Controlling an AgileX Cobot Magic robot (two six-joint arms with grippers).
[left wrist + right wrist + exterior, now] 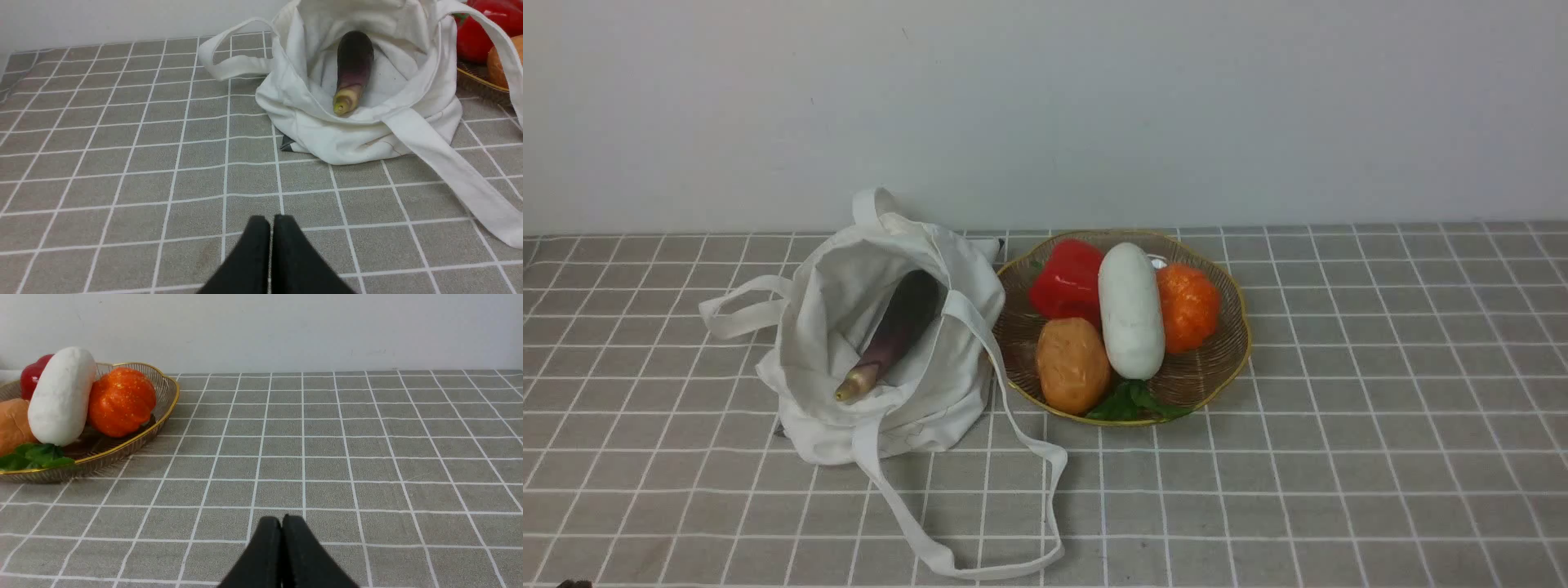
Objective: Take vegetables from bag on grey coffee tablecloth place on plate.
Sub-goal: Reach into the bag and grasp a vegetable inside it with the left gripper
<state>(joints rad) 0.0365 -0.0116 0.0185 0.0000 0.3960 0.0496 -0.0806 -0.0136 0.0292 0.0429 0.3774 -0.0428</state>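
Observation:
A slim dark purple eggplant (894, 331) (353, 69) lies inside the open off-white bag (931, 384) (359, 139), its pale stem tip toward me. Right of the bag stands the wicker plate (1225, 371) (135, 439) with its yellow rim. Both lie on the grey checked tablecloth (1339, 457). My left gripper (271, 220) is shut and empty, low over the cloth, well short of the bag. My right gripper (282, 520) is also shut and empty, over bare cloth to the right of the plate. Neither arm shows in the front view.
On the plate lie a white oblong vegetable (1131, 310), a red pepper (1068, 278), an orange pumpkin (1188, 306), a brown potato (1072, 365) and green leaves (1135, 402). A long bag strap (1013, 506) loops over the cloth toward me. A pale wall (1045, 106) stands behind.

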